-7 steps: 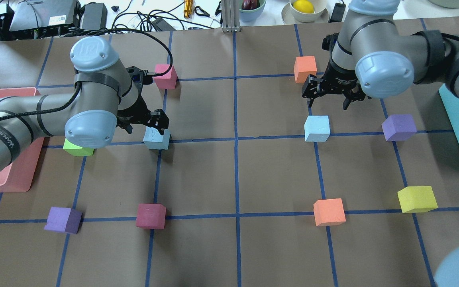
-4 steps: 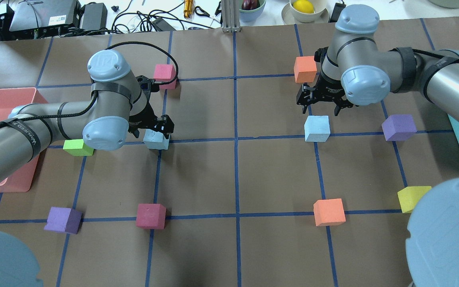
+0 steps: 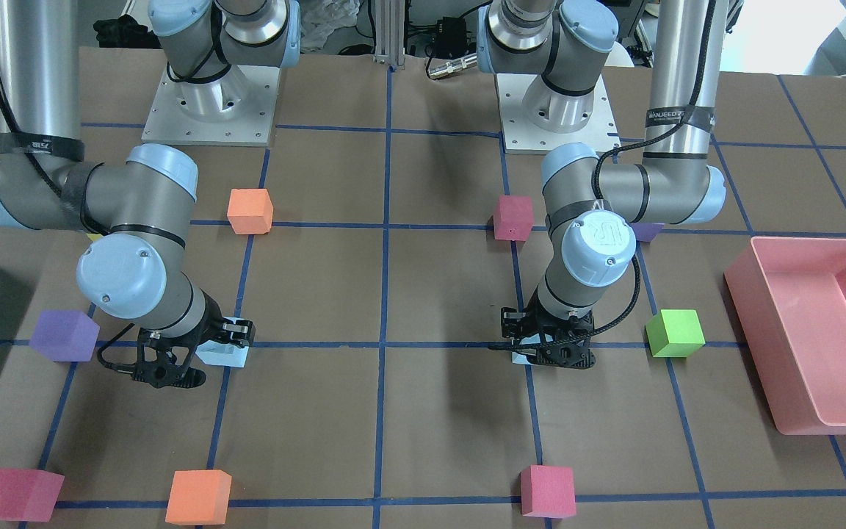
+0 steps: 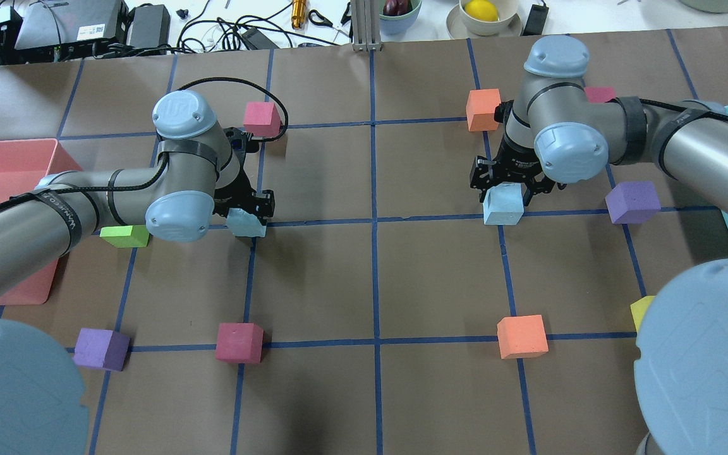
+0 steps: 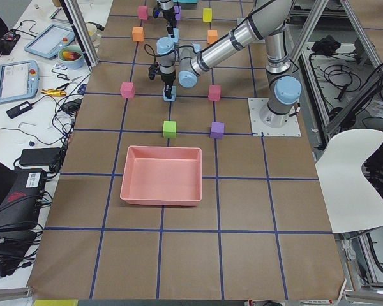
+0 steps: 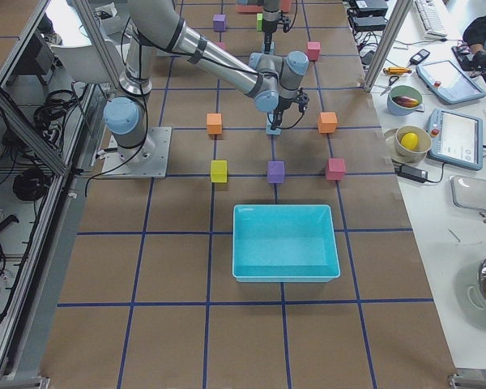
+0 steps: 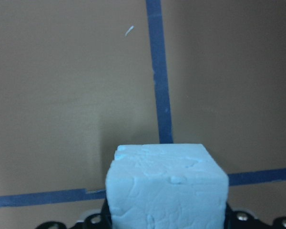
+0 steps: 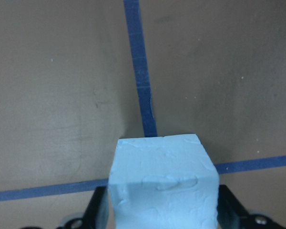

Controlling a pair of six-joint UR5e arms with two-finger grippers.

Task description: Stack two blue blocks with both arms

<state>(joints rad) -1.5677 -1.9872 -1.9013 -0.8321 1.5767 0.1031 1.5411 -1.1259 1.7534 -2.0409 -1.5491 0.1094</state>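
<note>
**Left sky-blue foam cube (image 4: 247,222) and right sky-blue foam cube (image 4: 503,205): both now straddled, neither lifted**

At the left of the overhead view, the left arm's black two-finger gripper (image 4: 249,212) has sunk lower over the past second. It now sits right down over the left sky-blue foam cube. That cube rests on a crossing of blue tape lines on the brown paper-covered table (image 4: 376,284), near a lime-green foam cube (image 4: 125,236). The left wrist camera shows the cube flat on the table, filling the lower middle of its frame. Only parts of the fingers are in sight there, at the bottom edge, so you cannot tell whether the jaws have closed on it or only stand around it.

Further right is the bigger change. The right arm's black two-finger gripper (image 4: 508,186) hovered beyond the right sky-blue foam cube a second ago. It has since come forward and down to straddle it. This cube also sits on a tape crossing, with a purple foam cube (image 4: 633,201) off to its right. The right wrist camera shows dark fingers (image 8: 99,210) close against both flanks, but you cannot tell whether they are pressing.

The approach looks finished on both sides, and grasping is the step in hand. The cubes lie well apart, so stacking has not begun.
</note>
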